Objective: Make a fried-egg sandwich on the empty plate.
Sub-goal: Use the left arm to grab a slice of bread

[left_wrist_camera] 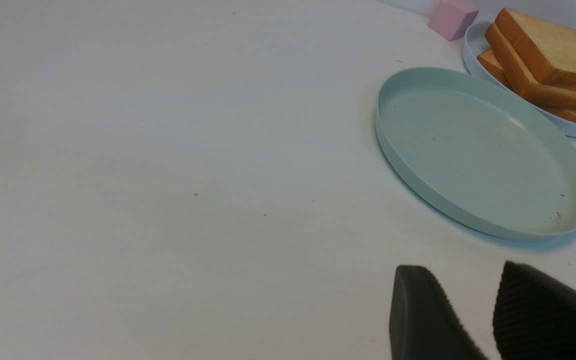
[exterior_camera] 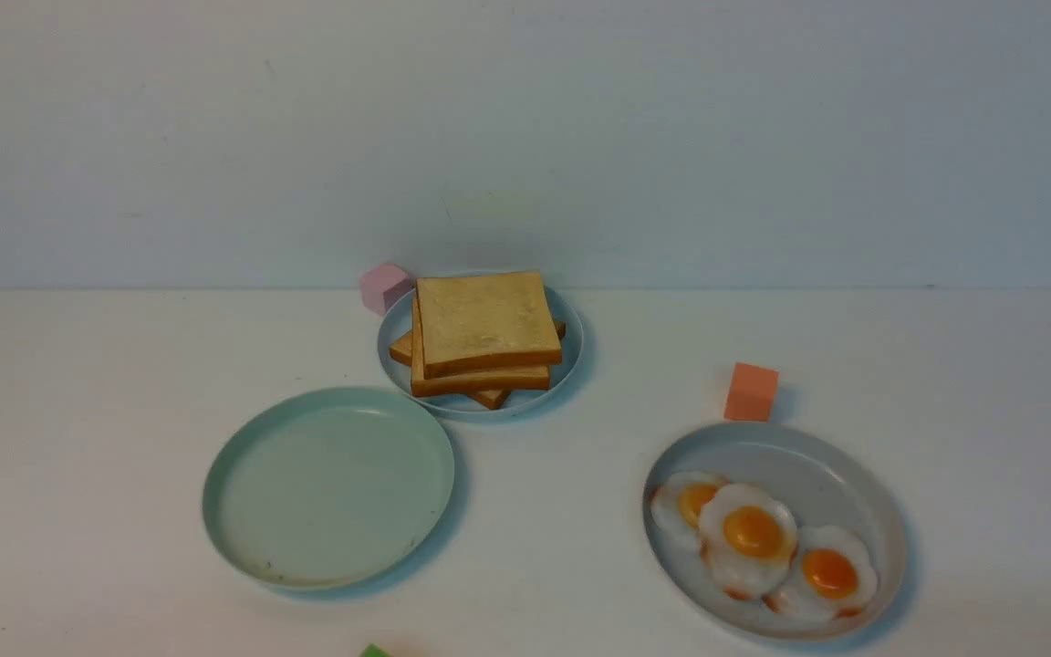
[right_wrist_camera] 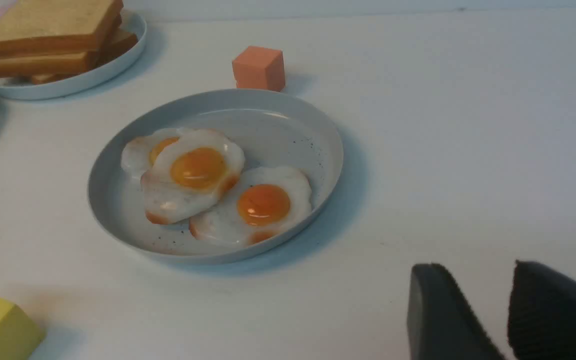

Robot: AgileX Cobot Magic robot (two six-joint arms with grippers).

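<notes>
The left claw [left_wrist_camera: 460, 270] hangs just above the desk [left_wrist_camera: 168, 175], its 2 dark, ribbed fingers [left_wrist_camera: 543, 310] parted and gripping nothing. The right claw [right_wrist_camera: 473, 267] is posed alike: 2 fingers [right_wrist_camera: 438, 310] spread apart, unloaded, clear of the desk.

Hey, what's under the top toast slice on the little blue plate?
A second slice directly beneath and a third slice turned askew, corners poking out, resting on the blue plate. Their middles are covered, so anything between them is hidden.
</notes>
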